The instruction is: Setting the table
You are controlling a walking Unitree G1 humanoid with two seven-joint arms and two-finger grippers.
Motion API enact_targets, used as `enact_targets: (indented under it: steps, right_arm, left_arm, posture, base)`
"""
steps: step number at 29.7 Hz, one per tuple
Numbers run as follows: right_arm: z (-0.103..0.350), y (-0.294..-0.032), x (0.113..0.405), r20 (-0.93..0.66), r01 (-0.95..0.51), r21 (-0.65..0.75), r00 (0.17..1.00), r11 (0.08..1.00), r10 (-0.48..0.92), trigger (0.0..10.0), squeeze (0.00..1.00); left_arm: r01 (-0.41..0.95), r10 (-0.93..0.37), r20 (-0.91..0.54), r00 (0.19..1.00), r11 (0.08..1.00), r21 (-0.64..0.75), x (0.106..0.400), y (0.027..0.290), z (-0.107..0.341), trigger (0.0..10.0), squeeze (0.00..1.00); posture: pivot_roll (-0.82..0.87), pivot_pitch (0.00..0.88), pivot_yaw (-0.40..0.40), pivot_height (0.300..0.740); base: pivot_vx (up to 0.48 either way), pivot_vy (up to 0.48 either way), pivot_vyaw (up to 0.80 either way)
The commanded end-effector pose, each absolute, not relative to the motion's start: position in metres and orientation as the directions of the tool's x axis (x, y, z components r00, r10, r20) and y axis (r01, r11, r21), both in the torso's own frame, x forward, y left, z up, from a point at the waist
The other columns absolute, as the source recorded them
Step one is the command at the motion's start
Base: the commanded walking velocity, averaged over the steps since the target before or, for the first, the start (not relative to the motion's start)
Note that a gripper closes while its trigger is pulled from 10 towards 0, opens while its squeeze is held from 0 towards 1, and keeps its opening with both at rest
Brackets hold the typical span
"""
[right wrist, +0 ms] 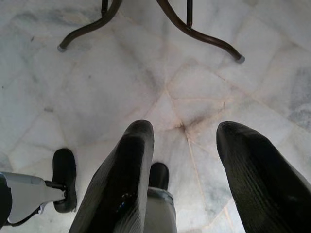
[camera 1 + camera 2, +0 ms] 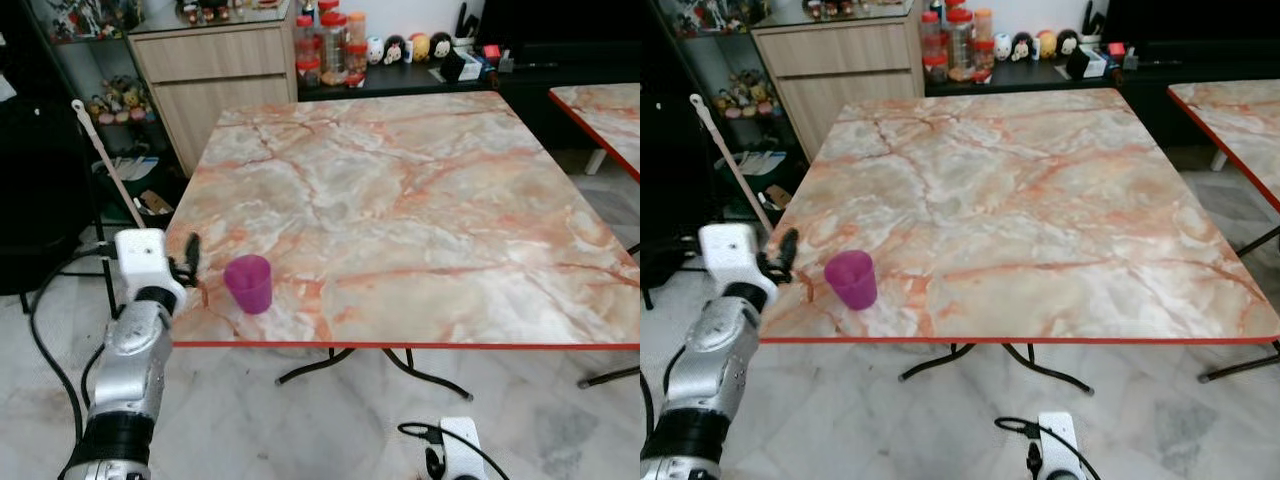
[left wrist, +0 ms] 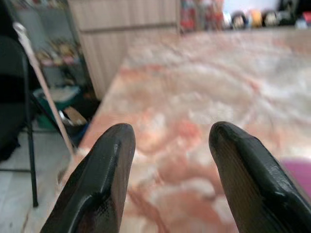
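Left claw (image 2: 190,258), spread, hovers just beside upright purple cup (image 2: 249,283) on marble table (image 2: 420,190).

Our cup (image 2: 249,283) on the table (image 2: 420,200)

We see a small purple cup standing upright (mouth open upward) near the marbled table's near left corner, close to its red front edge.

**Cut off and blurred**

The left wrist view is soft: the counter (image 3: 204,97) blurs, and the purple cup (image 3: 297,171) is clipped by the edge. The right claw (image 2: 455,462) is cropped (barely its wrist shows). Shelf jars (image 2: 335,45) are unreadably small.
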State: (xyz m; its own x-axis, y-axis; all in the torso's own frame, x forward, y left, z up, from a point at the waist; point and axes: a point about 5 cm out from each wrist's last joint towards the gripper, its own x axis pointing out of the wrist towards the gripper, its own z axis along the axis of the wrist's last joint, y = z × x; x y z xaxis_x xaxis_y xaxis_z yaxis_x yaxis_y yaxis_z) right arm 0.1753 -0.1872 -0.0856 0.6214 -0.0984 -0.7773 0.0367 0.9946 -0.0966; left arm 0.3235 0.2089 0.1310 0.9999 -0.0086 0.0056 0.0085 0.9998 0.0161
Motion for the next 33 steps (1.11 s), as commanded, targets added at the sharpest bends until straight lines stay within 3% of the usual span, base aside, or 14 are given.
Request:
enact_targets:
  steps: [1,17,33]
  right_arm:
    - [-0.086,-0.188,0.176,-0.777,0.052,-0.094,0.62,0.994,-0.106,10.0,0.0]
    - [-0.087,-0.184,0.173,-0.782,0.061,-0.087,0.615,0.994,-0.106,10.0,0.0]
    - [-0.087,-0.187,0.173,-0.781,0.065,-0.091,0.614,0.994,-0.112,10.0,0.0]
  left_arm:
    - [0.056,-0.055,-0.057,0.997,0.998,0.014,0.326,0.206,0.135,10.0,0.0]
    - [0.216,-0.214,-0.079,0.974,0.976,0.014,0.322,0.192,0.155,10.0,0.0]
    - [0.254,-0.25,-0.122,0.96,0.967,0.015,0.321,0.184,0.148,10.0,0.0]
  posture:
    - [0.08,0.031,0.07,0.74]
    - [0.08,0.049,0.084,0.74]
    - [0.07,0.047,0.085,0.74]
  base:
    - [0.0,0.0,0.0]
    - [0.0,0.0,0.0]
    - [0.0,0.0,0.0]
